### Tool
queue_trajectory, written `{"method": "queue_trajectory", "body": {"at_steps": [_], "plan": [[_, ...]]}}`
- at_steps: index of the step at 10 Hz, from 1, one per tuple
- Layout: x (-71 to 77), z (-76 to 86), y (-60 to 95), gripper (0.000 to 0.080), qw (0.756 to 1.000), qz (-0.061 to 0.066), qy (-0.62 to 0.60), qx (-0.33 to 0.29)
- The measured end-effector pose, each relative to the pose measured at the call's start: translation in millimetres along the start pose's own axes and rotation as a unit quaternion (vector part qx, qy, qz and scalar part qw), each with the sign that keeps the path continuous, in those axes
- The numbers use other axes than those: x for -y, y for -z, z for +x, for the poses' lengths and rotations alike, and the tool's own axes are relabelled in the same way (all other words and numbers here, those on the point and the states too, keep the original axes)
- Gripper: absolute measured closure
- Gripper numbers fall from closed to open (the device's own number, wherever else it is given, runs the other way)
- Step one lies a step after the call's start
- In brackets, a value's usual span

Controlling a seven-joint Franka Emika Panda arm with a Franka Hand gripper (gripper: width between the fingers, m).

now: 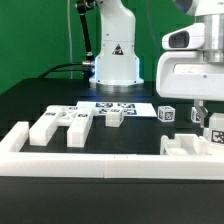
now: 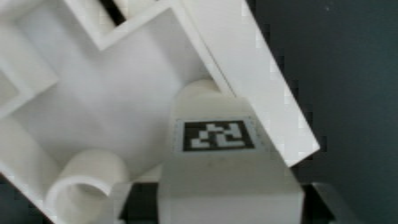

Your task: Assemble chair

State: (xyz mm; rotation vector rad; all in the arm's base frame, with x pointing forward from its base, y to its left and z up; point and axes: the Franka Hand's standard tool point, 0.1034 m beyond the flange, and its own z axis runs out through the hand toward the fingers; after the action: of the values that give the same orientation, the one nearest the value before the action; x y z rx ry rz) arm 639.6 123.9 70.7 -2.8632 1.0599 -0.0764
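The chair is in loose white blocks with black-and-white tags. In the wrist view a narrow tagged chair piece (image 2: 221, 140) runs between my dark fingers (image 2: 143, 200), and my gripper (image 2: 231, 202) is shut on it. A bigger white frame piece (image 2: 107, 90) with openings lies under and beside it. In the exterior view my gripper (image 1: 201, 112) hangs low at the right, over the white pieces (image 1: 214, 130) there; its fingertips are hard to make out. More chair pieces (image 1: 45, 126) (image 1: 76, 124) lie at the exterior view's left, and a small one (image 1: 113, 117) sits near the middle.
The marker board (image 1: 116, 104) lies in front of the arm's white base (image 1: 115, 60). A small tagged cube (image 1: 167, 113) stands right of it. A long white border rail (image 1: 90, 163) runs along the front, with a white bracket-shaped piece (image 1: 185, 148) just behind it.
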Motion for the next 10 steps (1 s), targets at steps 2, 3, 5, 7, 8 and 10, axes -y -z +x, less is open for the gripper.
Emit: {"method": "queue_trajectory", "body": {"at_steps": [2,3,5,7,8,10], "plan": [[-0.4,-1.0,-0.3,0.0508,0.995,-0.001,-0.103,0.0],[-0.5,-2.2,-0.4,0.0507,0.989,-0.002,-0.148,0.0],[-0.3,-2.8,-0.5,0.0507,0.966,-0.005,-0.258,0.003],[-0.2,-2.9,-0.4,0.0507,0.941,-0.005,-0.339,0.003],[-0.3,-3.1,-0.7,0.0507,0.932,-0.004,-0.363,0.006],[-0.3,-2.9,-0.7,0.0507,0.918,-0.004,-0.396,0.006]]}}
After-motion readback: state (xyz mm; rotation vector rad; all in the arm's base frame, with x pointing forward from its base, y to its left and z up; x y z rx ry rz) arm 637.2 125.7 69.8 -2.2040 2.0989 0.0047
